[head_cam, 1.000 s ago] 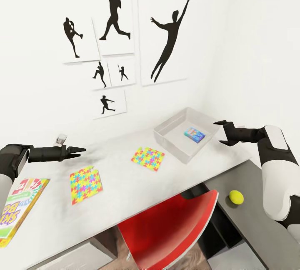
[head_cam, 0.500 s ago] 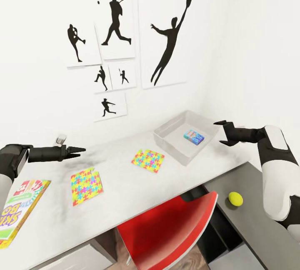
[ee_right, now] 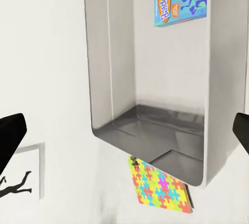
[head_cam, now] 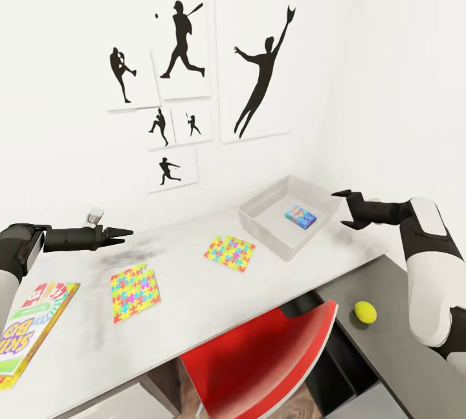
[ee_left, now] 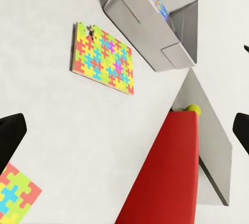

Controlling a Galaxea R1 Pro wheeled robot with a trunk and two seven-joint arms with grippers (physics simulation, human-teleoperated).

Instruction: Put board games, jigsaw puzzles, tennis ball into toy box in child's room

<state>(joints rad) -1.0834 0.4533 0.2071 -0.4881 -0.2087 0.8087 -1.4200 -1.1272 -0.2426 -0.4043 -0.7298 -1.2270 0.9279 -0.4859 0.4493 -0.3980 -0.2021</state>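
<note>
The toy box stands at the back right of the pale table with a small blue board game lying inside. Two jigsaw puzzles lie flat on the tabletop. A larger green-edged board game rests at the table's left front. The tennis ball sits on the lower dark grey section. My right gripper hovers open just right of the toy box, empty. My left gripper hangs open above the table's left part, empty. The bed is out of view.
A red chair is tucked under the table's front edge, between the puzzles and the ball. Black baseball-player pictures hang on the white wall behind. A small white object is part of my left arm.
The whole picture has shifted a little as the camera moved. Both arms keep about the same pose, and nothing on the table has moved.
</note>
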